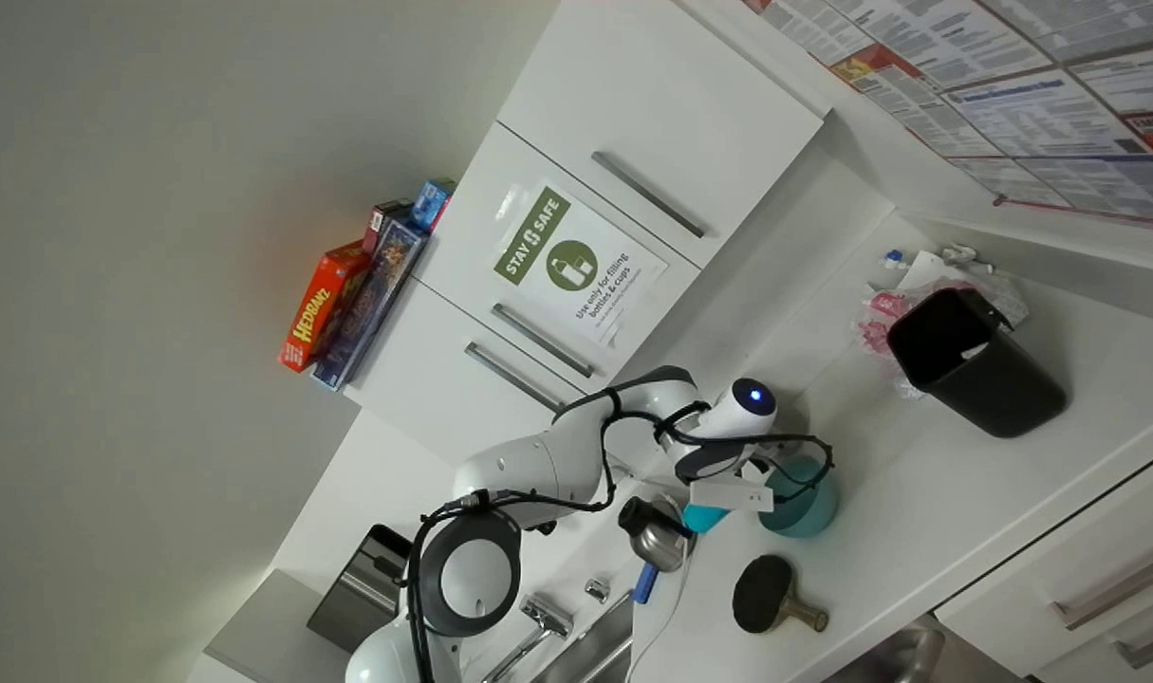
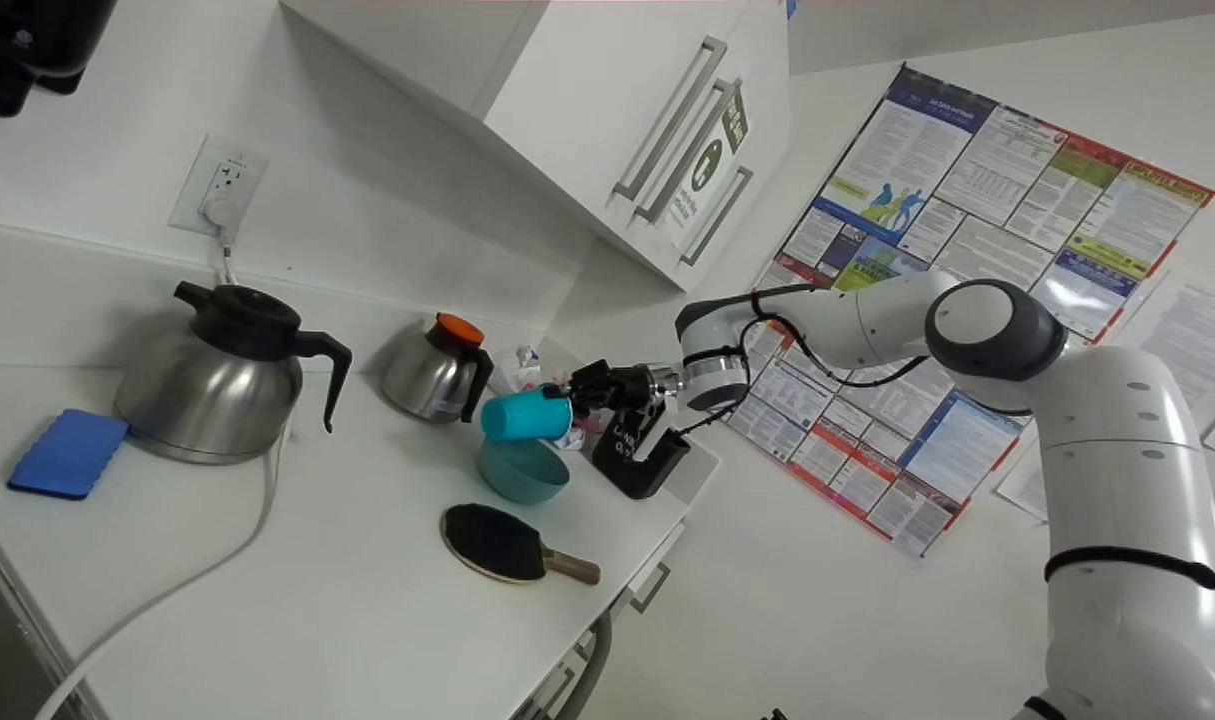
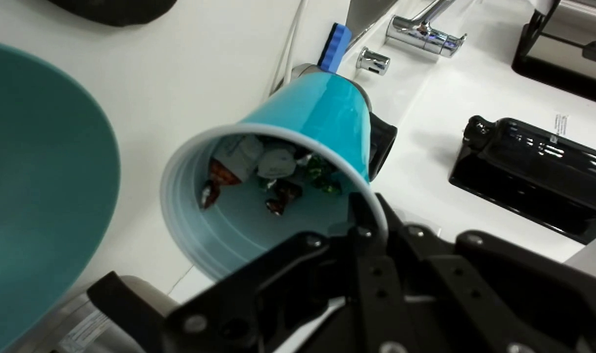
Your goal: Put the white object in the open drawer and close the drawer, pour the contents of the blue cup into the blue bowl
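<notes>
The light-blue cup is tipped over in the air, and several wrapped sweets lie inside it in the wrist view. My gripper is shut on its rim, one finger inside and one outside. In an exterior view the cup hangs just above the teal blue bowl, with the gripper at its right end. Part of the bowl fills the left of the wrist view. White drawer fronts stand below the counter; no drawer interior shows. The white object is out of view.
A black bin stands beyond the bowl, near a plastic bag. A black paddle lies in front of the bowl. Metal jugs and a blue eraser stand along the counter. Cabinets hang above.
</notes>
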